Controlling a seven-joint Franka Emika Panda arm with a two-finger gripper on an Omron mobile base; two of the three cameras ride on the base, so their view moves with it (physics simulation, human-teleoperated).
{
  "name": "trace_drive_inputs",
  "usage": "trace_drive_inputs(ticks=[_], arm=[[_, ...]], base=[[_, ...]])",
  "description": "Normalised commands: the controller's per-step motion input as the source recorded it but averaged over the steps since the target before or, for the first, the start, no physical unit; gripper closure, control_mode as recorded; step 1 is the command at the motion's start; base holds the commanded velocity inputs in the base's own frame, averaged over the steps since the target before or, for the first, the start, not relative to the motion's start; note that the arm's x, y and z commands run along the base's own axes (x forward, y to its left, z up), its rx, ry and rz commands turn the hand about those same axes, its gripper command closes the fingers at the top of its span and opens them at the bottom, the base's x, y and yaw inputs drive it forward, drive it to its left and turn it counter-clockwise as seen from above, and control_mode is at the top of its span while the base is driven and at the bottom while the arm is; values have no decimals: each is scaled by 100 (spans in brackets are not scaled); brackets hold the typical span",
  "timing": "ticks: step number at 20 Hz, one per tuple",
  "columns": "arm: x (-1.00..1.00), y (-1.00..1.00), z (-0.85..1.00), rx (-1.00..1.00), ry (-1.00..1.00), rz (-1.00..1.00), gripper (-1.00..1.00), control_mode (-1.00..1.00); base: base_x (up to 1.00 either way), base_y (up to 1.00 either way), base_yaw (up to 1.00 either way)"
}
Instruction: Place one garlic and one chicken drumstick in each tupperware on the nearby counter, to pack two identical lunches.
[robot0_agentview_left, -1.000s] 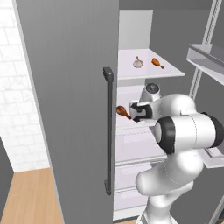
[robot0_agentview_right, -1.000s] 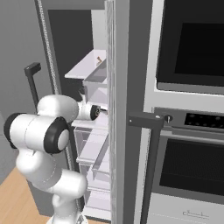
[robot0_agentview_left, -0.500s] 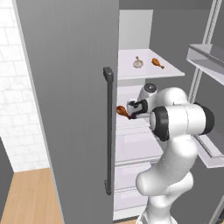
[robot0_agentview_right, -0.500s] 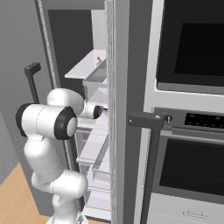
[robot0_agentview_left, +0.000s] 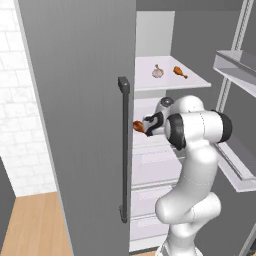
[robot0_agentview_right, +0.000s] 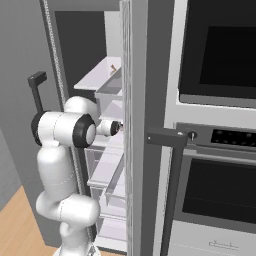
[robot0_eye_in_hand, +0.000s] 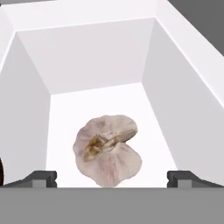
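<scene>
We are in a kitchen: a tall grey fridge (robot0_agentview_left: 85, 100) stands open before us, its white shelves (robot0_agentview_left: 165, 82) holding a garlic (robot0_agentview_left: 157, 72) and a chicken drumstick (robot0_agentview_left: 180, 72). Beside it sits a built-in wall oven (robot0_agentview_right: 217, 145) with dark glass doors; white brick wall (robot0_agentview_left: 15, 110) and wooden floor (robot0_agentview_left: 30, 225) complete it.

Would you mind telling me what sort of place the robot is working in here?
A rendered kitchen, at an open fridge: white shelves holding a garlic and a chicken drumstick, a built-in oven beside it, white wall tiles and a wooden floor.
</scene>
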Motion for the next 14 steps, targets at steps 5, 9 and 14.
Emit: trace_drive_inputs(ticks=[5,9,14], arm=[[32,0,-26,0,1,0,-100,-100],[6,0,-51,0,7,0,100,-100],[0,0,-5,0,0,0,100,-100]], base=[[0,0,0],[0,0,0],[0,0,0]])
